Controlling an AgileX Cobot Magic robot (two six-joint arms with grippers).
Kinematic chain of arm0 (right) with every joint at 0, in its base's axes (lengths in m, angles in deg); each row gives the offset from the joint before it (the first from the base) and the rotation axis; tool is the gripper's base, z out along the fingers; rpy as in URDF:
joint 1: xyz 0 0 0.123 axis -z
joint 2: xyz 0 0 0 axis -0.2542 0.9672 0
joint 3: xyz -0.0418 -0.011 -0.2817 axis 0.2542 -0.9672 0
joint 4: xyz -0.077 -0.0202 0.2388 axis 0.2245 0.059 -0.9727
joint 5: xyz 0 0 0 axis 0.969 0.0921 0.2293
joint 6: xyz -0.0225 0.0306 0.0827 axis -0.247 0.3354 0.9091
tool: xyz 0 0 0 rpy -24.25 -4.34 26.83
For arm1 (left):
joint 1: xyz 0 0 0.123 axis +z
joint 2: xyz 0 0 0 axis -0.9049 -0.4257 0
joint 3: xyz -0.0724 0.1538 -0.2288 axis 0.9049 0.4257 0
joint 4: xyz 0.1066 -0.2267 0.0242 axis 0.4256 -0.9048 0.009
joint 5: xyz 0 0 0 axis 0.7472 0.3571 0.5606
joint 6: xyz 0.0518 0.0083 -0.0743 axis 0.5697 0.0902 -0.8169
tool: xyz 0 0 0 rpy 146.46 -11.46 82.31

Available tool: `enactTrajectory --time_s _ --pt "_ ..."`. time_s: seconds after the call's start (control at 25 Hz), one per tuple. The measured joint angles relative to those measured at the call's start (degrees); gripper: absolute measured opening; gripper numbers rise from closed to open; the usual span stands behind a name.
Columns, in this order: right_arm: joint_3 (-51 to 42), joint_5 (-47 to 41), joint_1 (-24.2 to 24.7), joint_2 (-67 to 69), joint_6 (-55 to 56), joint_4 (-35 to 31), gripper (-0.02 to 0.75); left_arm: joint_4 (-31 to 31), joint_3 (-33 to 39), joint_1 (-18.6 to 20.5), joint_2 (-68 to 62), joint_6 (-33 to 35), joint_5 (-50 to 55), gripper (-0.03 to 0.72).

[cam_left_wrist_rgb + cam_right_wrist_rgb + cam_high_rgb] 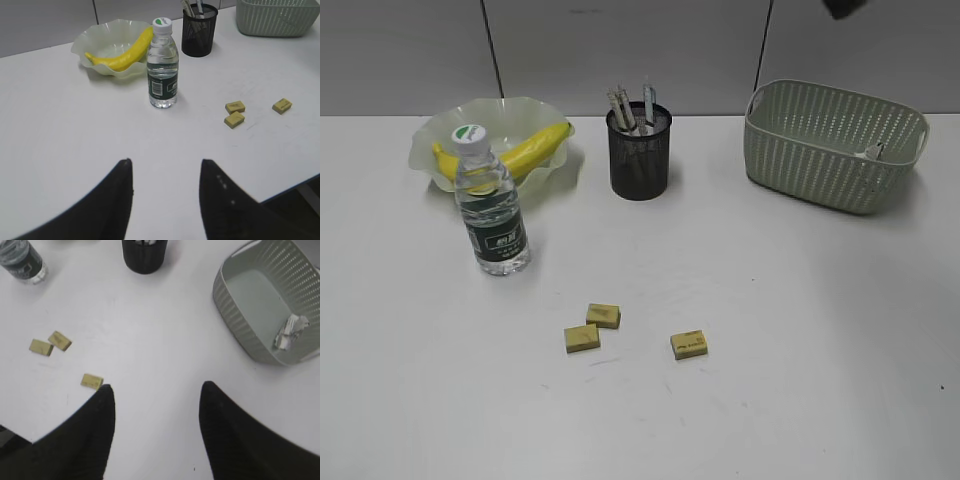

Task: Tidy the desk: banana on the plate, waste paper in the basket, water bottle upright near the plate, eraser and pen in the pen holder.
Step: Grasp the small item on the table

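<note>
The banana [532,150] lies on the wavy green plate [440,135]. The water bottle [490,205] stands upright in front of the plate. The black mesh pen holder [639,155] holds several pens [632,107]. Three yellow erasers lie on the desk [790,330]: [603,316], [581,338], [689,344]. The waste paper [290,331] lies inside the basket [832,150]. My left gripper [166,165] is open and empty, high above the desk's near left. My right gripper [156,387] is open and empty, high above the desk between the erasers and the basket.
A grey panelled wall runs behind the desk. The desk's front edge shows in the left wrist view [295,182]. A dark part of the right arm [842,8] shows at the top of the exterior view.
</note>
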Motion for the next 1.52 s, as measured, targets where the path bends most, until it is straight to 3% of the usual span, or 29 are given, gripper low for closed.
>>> enactTrajectory --time_s 0.52,0.76,1.04,1.16,1.52 --pt "-43.5 0.0 0.0 -41.4 2.6 0.0 0.433 0.0 0.0 0.0 0.0 0.0 0.0 0.330" --pt "-57.7 2.3 0.0 -60.9 2.8 -0.1 0.430 0.0 0.0 0.0 0.0 0.0 0.0 0.330" --pt "-64.9 6.8 0.0 -83.7 2.8 -0.1 0.430 0.0 0.0 0.0 -1.2 0.0 -0.1 0.330" --pt "-65.8 8.4 -0.1 -86.5 2.8 0.3 0.430 -0.3 -0.6 0.0 -4.9 0.0 -1.8 0.330" --pt "-66.0 9.3 -0.1 -86.5 2.4 0.3 0.430 -5.9 -3.5 -0.1 -28.7 0.5 -23.9 0.330"
